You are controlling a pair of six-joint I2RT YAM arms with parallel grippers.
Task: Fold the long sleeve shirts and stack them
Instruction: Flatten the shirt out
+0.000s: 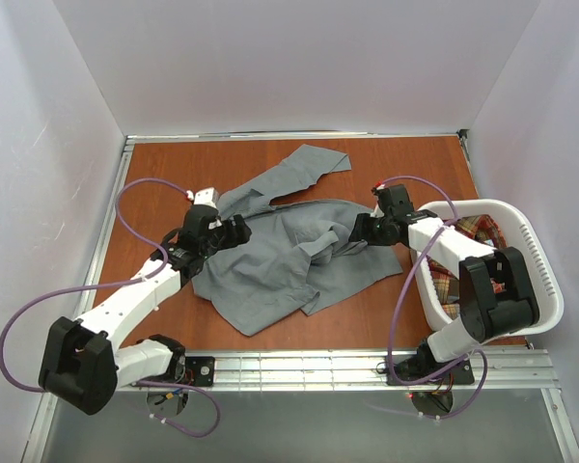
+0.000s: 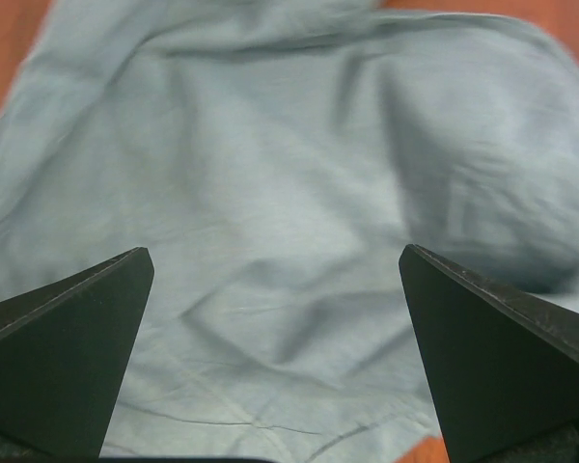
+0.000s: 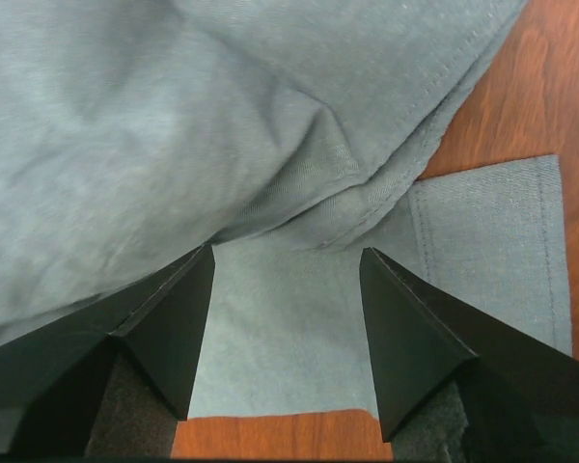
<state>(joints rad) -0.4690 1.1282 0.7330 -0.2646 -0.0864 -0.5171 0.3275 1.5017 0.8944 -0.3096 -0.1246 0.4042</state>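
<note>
Top external, plaid shirt (image 1: 474,231) in white basket (image 1: 548,282), left fingers (image 2: 68,352) wide, right fingers (image 3: 415,338) parted.

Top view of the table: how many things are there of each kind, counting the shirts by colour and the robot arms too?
Grey shirt: 1
Plaid shirt: 1
White laundry basket: 1
Robot arms: 2, the left arm and the right arm
Total: 5
</note>
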